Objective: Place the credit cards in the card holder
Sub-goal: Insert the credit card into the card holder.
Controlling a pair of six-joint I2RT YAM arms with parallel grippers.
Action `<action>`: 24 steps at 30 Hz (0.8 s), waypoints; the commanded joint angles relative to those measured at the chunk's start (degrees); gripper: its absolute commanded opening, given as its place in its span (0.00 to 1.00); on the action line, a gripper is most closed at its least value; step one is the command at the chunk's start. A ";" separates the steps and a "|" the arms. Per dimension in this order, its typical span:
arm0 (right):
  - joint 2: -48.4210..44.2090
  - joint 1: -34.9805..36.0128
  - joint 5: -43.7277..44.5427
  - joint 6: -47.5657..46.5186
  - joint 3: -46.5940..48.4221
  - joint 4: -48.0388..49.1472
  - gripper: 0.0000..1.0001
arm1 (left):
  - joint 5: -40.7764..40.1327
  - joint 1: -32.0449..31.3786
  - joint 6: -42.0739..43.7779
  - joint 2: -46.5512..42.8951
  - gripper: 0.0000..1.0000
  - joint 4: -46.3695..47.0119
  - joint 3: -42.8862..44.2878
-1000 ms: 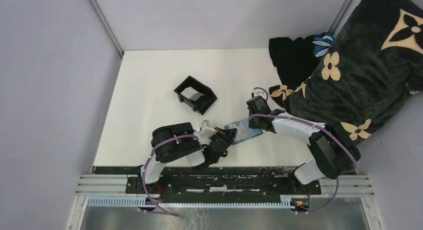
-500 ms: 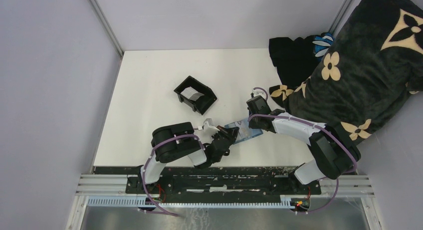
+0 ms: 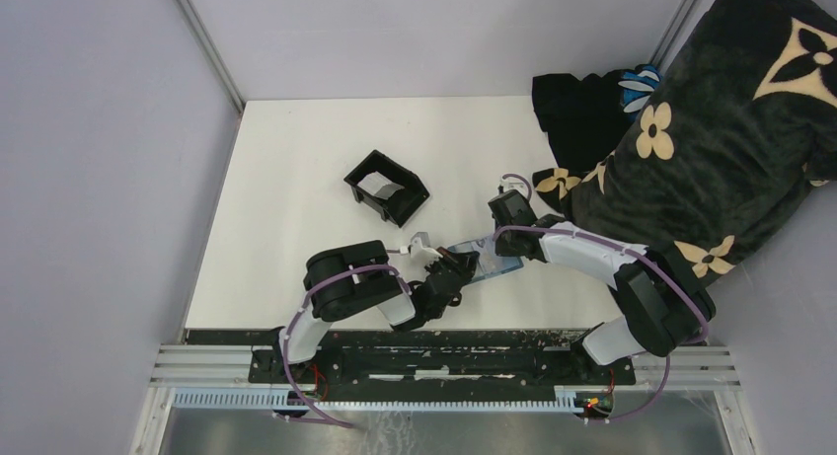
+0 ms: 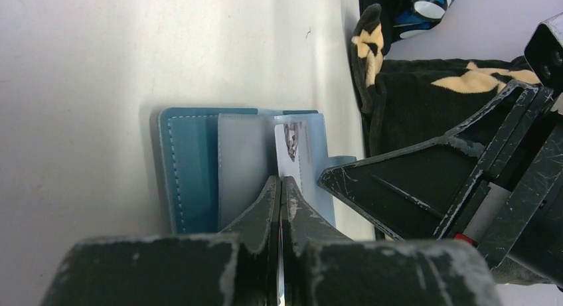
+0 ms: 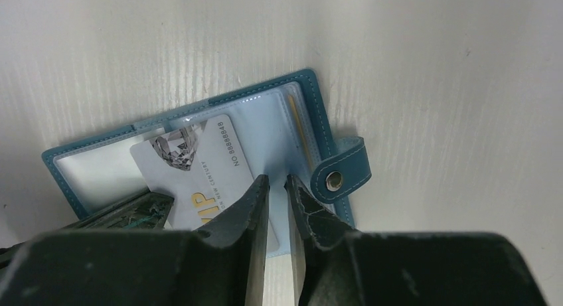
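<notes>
The teal card holder point(image 5: 312, 127) lies open on the white table, snap tab to the right, also visible from above point(image 3: 491, 263). A pale credit card point(image 5: 199, 163) with a printed picture and gold letters rests slanted on its clear sleeves. My left gripper point(image 4: 280, 180) is shut on that card's near edge, the credit card point(image 4: 292, 143) reaching out over the card holder point(image 4: 189, 166). My right gripper point(image 5: 277, 181) hovers over the holder's right half, jaws a narrow gap apart with nothing between them. Seen from above, the left gripper point(image 3: 462, 267) and right gripper point(image 3: 496, 246) meet at the holder.
A black open-topped box point(image 3: 387, 187) with something pale inside stands behind and left of the holder. A dark blanket with cream flowers point(image 3: 711, 129) covers the right side, close behind the right arm. Grey walls border the table at left and back.
My left gripper has pushed the card farther right onto the holder. The right gripper's jaws have parted slightly.
</notes>
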 commanded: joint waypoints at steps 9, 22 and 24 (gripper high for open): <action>-1.58 -2.28 5.57 0.37 2.81 -3.56 0.25 | -0.56 -0.17 4.34 1.07 0.03 -3.25 1.54; -0.05 -5.34 6.66 1.62 2.86 -3.42 0.23 | -0.50 0.23 4.70 0.64 0.03 -3.85 0.82; 0.56 -5.76 6.78 1.85 3.01 -3.51 0.22 | -0.21 0.23 5.09 0.71 0.03 -3.79 0.92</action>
